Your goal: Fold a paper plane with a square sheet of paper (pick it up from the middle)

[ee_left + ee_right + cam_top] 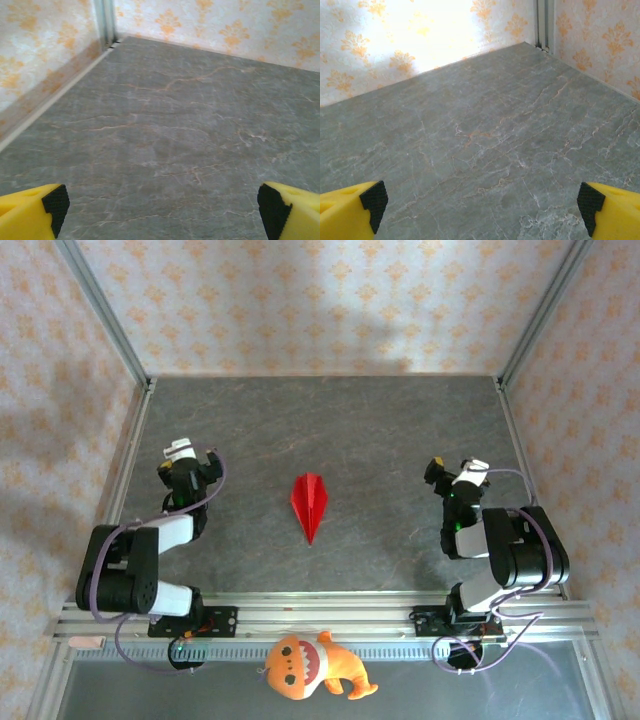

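Note:
The red paper plane [310, 503] lies flat in the middle of the grey table, a narrow dart with a centre ridge, its sharp tip pointing toward the near edge. My left gripper [192, 455] is drawn back at the left side, well clear of the plane. Its yellow fingers [31, 212] stand wide apart over bare tabletop, so it is open and empty [162, 207]. My right gripper [452, 469] rests at the right side, equally far from the plane. It too is open [480, 205], with only grey surface between its fingers [612, 212].
Patterned walls with aluminium posts [100, 310] close in the table on three sides. An orange plush toy [313, 667] with white teeth sits below the rail [320, 612] at the near edge, between the two arm bases.

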{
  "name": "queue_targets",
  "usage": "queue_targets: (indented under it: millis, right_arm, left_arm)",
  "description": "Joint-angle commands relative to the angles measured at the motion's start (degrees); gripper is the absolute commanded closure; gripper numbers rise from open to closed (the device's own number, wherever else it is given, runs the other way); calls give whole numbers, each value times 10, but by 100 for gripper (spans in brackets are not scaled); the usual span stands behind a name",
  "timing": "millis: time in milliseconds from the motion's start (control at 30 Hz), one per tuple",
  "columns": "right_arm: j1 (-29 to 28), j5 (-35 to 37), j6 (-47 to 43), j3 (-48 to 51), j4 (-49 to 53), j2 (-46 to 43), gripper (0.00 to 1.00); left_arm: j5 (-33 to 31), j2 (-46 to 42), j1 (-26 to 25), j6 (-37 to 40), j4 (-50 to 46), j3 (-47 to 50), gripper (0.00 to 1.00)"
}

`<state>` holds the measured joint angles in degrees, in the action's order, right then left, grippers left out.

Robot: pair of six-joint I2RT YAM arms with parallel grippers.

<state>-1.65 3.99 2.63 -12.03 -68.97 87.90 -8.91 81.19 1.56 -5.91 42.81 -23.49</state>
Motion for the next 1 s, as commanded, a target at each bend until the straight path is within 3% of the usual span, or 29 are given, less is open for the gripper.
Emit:
queue_targets:
  millis: [0,167,267,333,400,467,967]
  right_arm:
    - [-7,19,-11,-3,-47,-1,0]
    - [-8,18,-11,-7,-32,-5,0]
    - [-8,20,-11,-7,-34,-5,0]
    - [-9,20,-12,-6,-34,-4,0]
    - [-9,20,-12,-7,-33,-4,0]
    - [-9,20,-12,-8,-33,-4,0]
    - [-13,24,-16,-9,-31,-4,0]
  left_arm:
    - [66,26,5,26,117,20,0]
    - [112,30,5,45,193,63,1]
    - [115,73,-6,62,339,114,4]
    - [111,50,-3,54,269,101,3]
    - [106,65,-5,57,301,104,1]
    - [97,55,-9,58,264,93,1]
    - [81,58,-17,63,269,93,1]
